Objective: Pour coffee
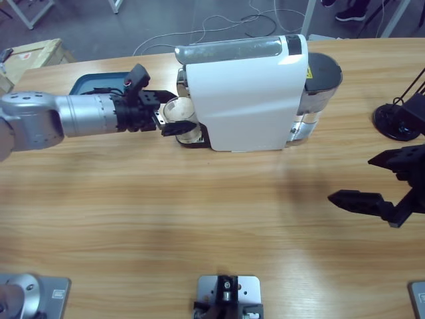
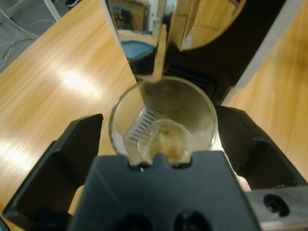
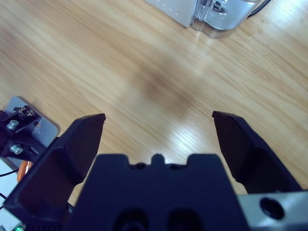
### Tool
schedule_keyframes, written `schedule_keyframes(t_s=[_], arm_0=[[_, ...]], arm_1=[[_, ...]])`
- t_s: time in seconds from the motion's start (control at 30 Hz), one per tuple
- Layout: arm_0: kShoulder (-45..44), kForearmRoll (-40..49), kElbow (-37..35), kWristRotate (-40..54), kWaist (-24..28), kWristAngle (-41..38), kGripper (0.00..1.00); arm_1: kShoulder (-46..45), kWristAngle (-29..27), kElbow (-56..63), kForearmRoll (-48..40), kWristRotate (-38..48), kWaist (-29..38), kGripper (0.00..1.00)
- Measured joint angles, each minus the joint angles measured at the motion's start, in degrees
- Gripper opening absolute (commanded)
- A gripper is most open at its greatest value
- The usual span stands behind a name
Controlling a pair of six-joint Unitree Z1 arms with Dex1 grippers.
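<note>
While the left gripper (image 1: pixel 174 117) clasps the glass (image 2: pixel 163 120) under the coffee machine (image 1: pixel 246 93) spout, coffee (image 2: pixel 163 142) lies thin at its bottom — the right gripper (image 3: pixel 159 130) hovers wide apart, holding nothing, above the table (image 1: pixel 166 199).

Wooden table (image 1: pixel 166 199); grey floor (image 1: pixel 99 20); white cables (image 1: pixel 226 26).

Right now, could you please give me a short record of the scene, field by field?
left hand: jaws on either side of the glass, at the coffee machine; contact unclear
glass: upright, under the machine's spout
coffee: thin tan layer at the glass bottom
right hand: open, empty, over bare table, apart from the machine
blue tray: behind the left arm
</note>
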Motion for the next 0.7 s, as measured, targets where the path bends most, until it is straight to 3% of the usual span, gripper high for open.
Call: schedule_keyframes(t_s=[0.1, 0.33, 0.37, 0.4, 0.7], arm_0=[[1.53, -2.84, 0.02, -0.05, 0.06, -0.15, 0.786], [2.76, -5.14, 0.35, -0.08, 0.29, -1.82, 0.265], [2.77, -5.19, 0.45, -0.08, 0.30, -2.04, 0.079], [2.77, -5.28, 0.57, -0.08, 0.30, -2.11, 0.000], [1.86, -6.25, 3.01, 0.25, 0.77, -2.11, 0.000]], arm_1=[[0.46, 0.05, 0.00, 0.00, 0.00, 0.00, 1.000], [0.93, 0.06, 0.00, -0.05, 0.00, 0.00, 1.000], [0.94, 0.06, 0.00, -0.10, 0.00, 0.00, 1.000], [0.94, 0.06, 0.00, -0.14, 0.00, 0.00, 1.000], [0.95, 0.06, 0.00, -0.46, 0.00, 0.00, 1.000]])
